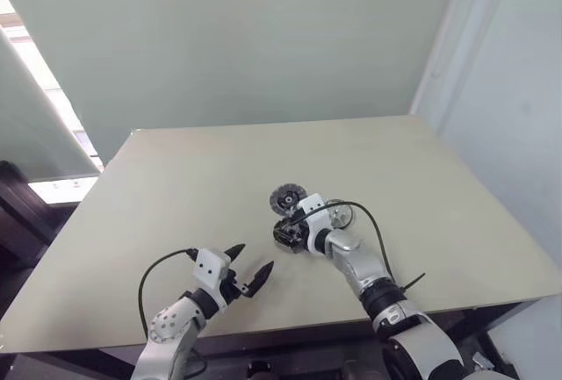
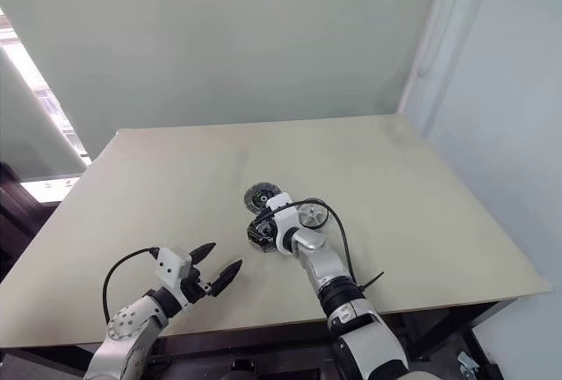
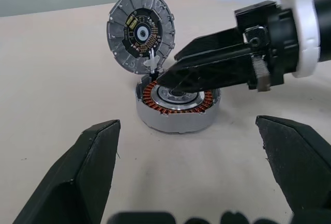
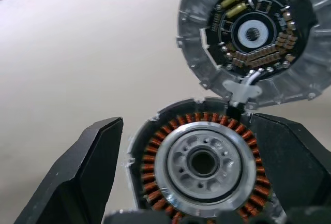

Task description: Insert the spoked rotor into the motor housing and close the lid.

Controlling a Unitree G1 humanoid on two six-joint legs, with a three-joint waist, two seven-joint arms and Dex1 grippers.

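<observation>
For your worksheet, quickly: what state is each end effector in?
Left end effector: open, empty.
Right end effector: open over the housing, holding nothing.

Even, soft daylight from a bright window [image 1: 35,82] at left; faint shadows, sharp focus.

White-and-silver arms [image 1: 356,261] – black cables looping (both wrists) – black-fingered hands [image 1: 248,268].

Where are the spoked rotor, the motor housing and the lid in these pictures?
spoked rotor [image 4: 202,163]: right wrist view, on its central hub.
motor housing [image 4: 158,144]: right wrist view, on the copper windings around the rotor.
lid [image 3: 140,30]: left wrist view, on the dark centre of its raised inner face.
</observation>
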